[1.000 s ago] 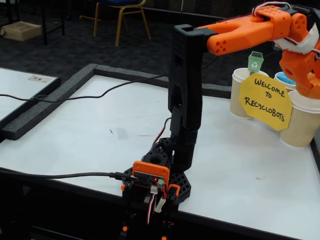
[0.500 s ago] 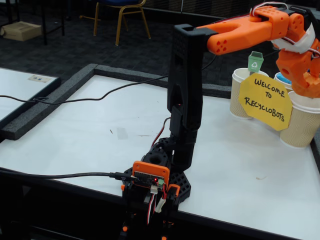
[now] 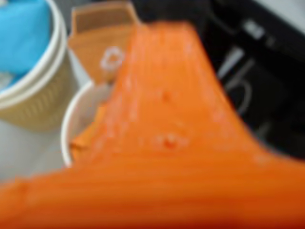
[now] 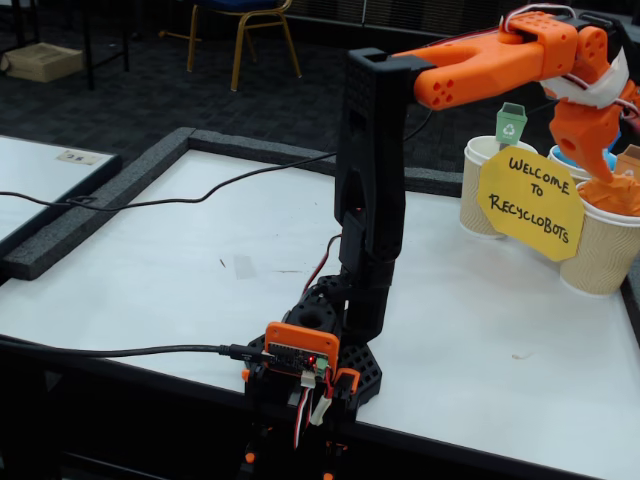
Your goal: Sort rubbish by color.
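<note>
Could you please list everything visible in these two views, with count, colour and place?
Paper cups: three, beige with white rims, clustered at the table's far right in the fixed view.
Orange wad: one, inside the cup below the gripper in the wrist view.
Light blue wad: one, in the neighbouring cup, upper left of the wrist view.
Sign: one, yellow, reading Welcome to Recyclobots, in front of the cups.
Bin tag: one, green, above the leftmost cup.
Bin tag: one, orange, behind the orange wad's cup.
Table: one, white, grey-edged.
Cables: black, across the table.
Chair: one, yellow-legged, background.
Arm: one, black and orange.
Gripper: orange, over the rightmost cup.
</note>
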`<state>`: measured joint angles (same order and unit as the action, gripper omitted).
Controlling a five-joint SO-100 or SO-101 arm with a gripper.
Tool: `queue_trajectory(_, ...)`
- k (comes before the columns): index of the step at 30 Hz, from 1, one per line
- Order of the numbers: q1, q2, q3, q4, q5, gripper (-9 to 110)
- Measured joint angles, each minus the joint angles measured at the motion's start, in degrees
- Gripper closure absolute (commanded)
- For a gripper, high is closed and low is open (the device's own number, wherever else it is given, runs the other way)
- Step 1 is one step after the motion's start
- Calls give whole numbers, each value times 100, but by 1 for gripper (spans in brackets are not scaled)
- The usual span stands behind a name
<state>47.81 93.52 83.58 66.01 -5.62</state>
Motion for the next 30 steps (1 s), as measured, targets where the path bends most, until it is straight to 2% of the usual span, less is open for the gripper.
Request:
queue_trajectory(3,0,0,0,158,0,101)
queue_trajectory(8,0,527,9,510,0,101)
queue_trajectory(23,-413,6135,3366,896,-35,101)
queue_trajectory(30,-571,7646,4342,1125,-44,101)
